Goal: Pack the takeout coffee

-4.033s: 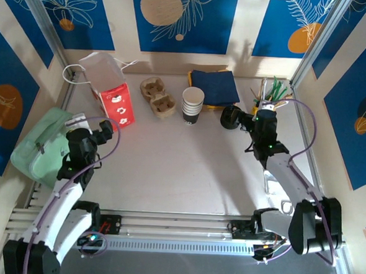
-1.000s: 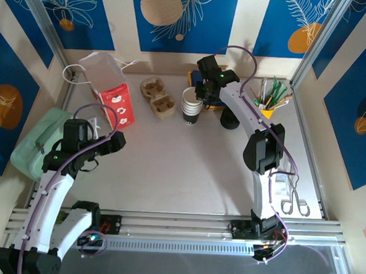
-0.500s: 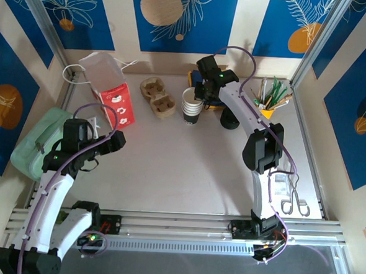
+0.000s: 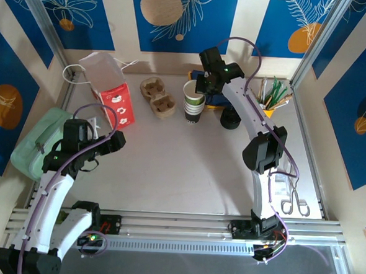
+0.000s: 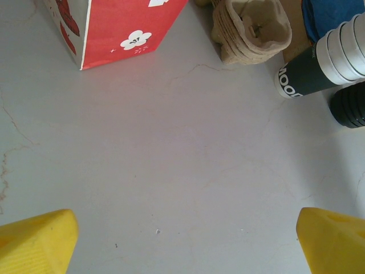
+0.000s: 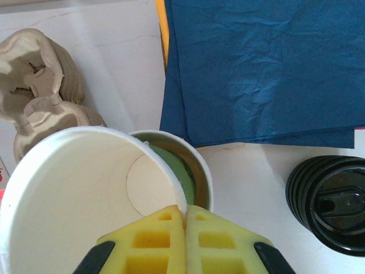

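**Item 1. Right tool** (image 6: 184, 214). I found it clenched, its yellow fingers pinched together on the near rim of the top cup of the stack. Half a second before, it had hovered at that rim. Since then the cup had tipped and risen a little, showing a green band I had not seen earlier.

**Item 2. Green-sided cup** (image 6: 85, 188). I took this for the takeout coffee's cup. It was lidless, white inside, and partly drawn from the stack of cups (image 4: 193, 110). It sat at the far middle of the surface (image 4: 187, 168), between the pulp cup carrier (image 4: 158, 98) and the blue napkins (image 6: 256, 68).

**Item 3. Black lids** (image 6: 331, 208). They were ribbed and stood just to the right of the stack, apart from it.

**Item 4. Red-and-white paper bag** (image 4: 111, 89). It stood upright at the far left, well apart from the cup.

**Item 5. Left tool** (image 5: 187, 225). It was released, with its jaws spread wide and nothing between them. It was parked over bare surface and had not moved in the last second.

**Note.** I judged the task to be at an early stage. One cup was being separated from the stack, while lidding and bagging were not yet done. The thin rim grip could slip, or it could drag the next cup up with it.
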You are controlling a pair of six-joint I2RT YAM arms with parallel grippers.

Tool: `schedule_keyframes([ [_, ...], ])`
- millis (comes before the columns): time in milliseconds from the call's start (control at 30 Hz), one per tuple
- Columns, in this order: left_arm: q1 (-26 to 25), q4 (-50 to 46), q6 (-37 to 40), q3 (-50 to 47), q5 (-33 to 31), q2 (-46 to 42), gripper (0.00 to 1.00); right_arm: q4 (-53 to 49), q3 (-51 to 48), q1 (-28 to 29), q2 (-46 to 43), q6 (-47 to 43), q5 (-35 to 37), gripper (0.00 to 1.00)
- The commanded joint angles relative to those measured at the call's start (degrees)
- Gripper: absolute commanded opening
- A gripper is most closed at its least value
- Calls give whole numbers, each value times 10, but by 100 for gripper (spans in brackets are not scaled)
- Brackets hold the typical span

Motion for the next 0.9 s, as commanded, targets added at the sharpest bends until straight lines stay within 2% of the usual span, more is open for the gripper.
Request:
schedule_keyframes([
  [0,5,-8,0,-1,8,-10,98,-41,47,-2,-12,-13,-16,6],
  [267,5,-19,8,2,4,-17,98,-128,146,5,-26,-29,-43,4],
  [433,5,-27,13,10,5,-20,97,-142,121,32,-73,-39,-43,3],
  [600,5,-19,5,2,29,-26,94,-134,32,73,-140,-38,-24,2],
  [767,-7,17,-19,-30,63,-37,92,-74,-129,123,-230,-27,-12,2],
  [867,-32,45,-39,-55,66,-48,90,-34,-241,139,-279,-4,-14,1],
])
